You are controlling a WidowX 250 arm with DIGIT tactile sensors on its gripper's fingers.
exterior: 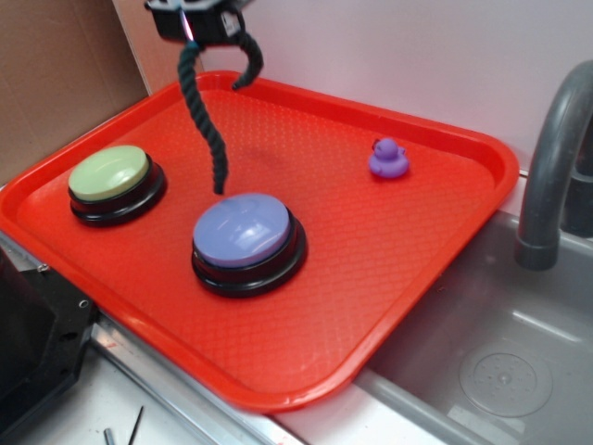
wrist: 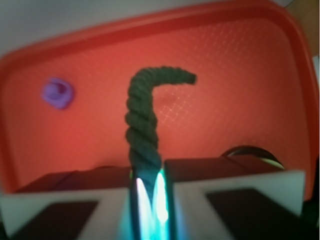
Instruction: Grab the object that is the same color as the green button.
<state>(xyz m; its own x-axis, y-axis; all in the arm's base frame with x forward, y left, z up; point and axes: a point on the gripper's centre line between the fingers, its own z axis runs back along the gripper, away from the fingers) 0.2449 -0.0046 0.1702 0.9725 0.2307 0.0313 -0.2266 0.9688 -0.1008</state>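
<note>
Rope [exterior: 202, 111] at upper left of frame, hung up high over red tray [exterior: 445, 241], pinched tight in claw [exterior: 195, 26]. Could slip out, being floppy and held by 1 spot.

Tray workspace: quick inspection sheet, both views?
Surface: red tray, beside a grey sink.
Job's things: green rope lifted, hanging from the gripper; green button on tray's left.
Clutter: purple button, purple duck on tray.
Grippers: gripper shut on the rope.
Cables: nothing seen.
Surroundings: faucet, white wall, cardboard.
</note>
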